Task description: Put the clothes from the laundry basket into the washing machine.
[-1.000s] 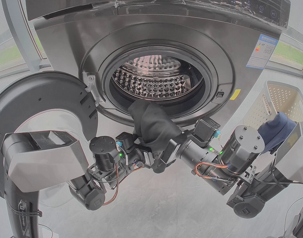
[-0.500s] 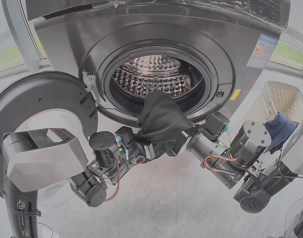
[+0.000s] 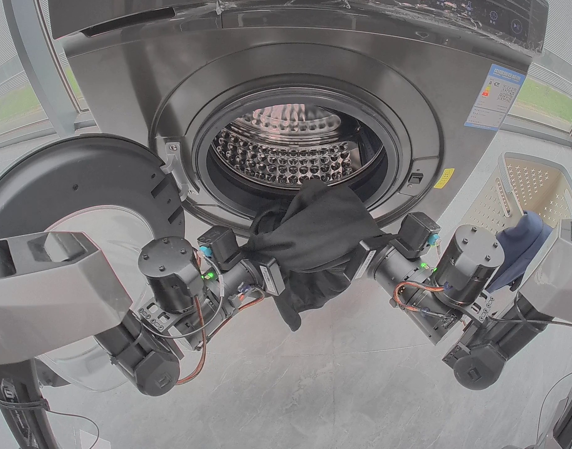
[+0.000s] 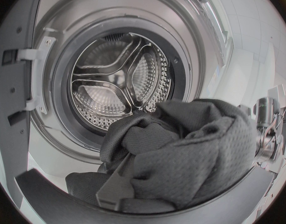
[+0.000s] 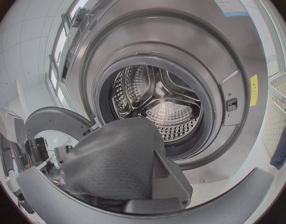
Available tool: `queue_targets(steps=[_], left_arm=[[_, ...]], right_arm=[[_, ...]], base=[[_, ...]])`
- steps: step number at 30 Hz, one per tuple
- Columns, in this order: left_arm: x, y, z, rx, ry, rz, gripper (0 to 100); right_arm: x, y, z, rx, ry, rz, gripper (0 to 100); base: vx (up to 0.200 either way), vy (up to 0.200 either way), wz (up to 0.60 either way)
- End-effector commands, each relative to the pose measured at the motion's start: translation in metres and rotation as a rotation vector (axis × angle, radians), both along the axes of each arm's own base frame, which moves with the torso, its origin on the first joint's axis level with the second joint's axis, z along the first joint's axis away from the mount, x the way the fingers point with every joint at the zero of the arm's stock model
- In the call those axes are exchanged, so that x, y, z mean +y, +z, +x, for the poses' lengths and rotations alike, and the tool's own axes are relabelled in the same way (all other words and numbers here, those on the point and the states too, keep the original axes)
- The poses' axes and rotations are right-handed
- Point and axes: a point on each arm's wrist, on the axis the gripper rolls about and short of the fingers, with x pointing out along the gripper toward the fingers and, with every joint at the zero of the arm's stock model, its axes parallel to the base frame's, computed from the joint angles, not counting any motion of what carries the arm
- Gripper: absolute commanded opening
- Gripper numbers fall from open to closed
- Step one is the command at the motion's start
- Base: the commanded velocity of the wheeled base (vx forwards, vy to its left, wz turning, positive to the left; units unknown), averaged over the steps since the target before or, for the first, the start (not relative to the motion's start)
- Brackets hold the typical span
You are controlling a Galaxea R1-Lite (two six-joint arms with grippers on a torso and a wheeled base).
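Left gripper (image 4: pixel 116 189) & right gripper (image 5: pixel 166 179) sit close together just in front of the washing machine (image 3: pixel 298 51), both buried under the black garment (image 3: pixel 317 226). Both are nearly closed on it. Garment is bunched across both, up against the lower rim of the opening, w/ one end hanging down btwn the arms. We see the shiny drum (image 3: pixel 286 151) behind it; door (image 3: pixel 68 182) is swung open on the left. Laundry basket (image 3: pixel 535 188) on the right holds a blue garment (image 3: pixel 523 244).

Matt knit-cloth garment (image 3: pixel 317 226), glossy dimpled steel drum (image 3: pixel 280 157), satin metal washing machine (image 3: pixel 143 82), perforated plastic laundry basket (image 3: pixel 535 188).
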Motion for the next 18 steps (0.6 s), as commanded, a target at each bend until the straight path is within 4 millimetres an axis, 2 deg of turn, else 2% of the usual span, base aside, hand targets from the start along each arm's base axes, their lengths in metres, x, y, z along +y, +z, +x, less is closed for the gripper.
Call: queue_targets(steps=[1, 7, 11, 15, 16, 18], left_arm=[[0.004, 0.018, -0.010, -0.032, -0.008, -0.026, 0], [0.005, 0.016, -0.015, -0.020, -0.015, -0.020, 0], [0.008, 0.023, -0.020, -0.018, -0.018, -0.043, 0], [0.013, 0.030, -0.019, -0.035, -0.005, -0.058, 0], [0.013, 0.031, -0.020, -0.036, -0.005, -0.061, 0], [0.017, 0.039, -0.024, -0.046, -0.002, -0.081, 0]], right_arm=[[0.004, -0.008, 0.002, 0.017, 0.005, -0.016, 100], [0.006, -0.003, 0.001, 0.003, 0.018, 0.002, 100], [0.009, -0.006, -0.005, 0.017, 0.035, -0.006, 100], [-0.002, -0.030, -0.018, 0.090, 0.039, -0.108, 100], [-0.003, -0.031, -0.018, 0.093, 0.039, -0.112, 100], [-0.011, -0.046, -0.027, 0.152, 0.041, -0.170, 100]], base=[[0.000, 0.000, 0.00], [0.000, 0.000, 0.00], [0.000, 0.000, 0.00], [0.000, 0.000, 0.00], [0.000, 0.000, 0.00], [0.000, 0.000, 0.00]])
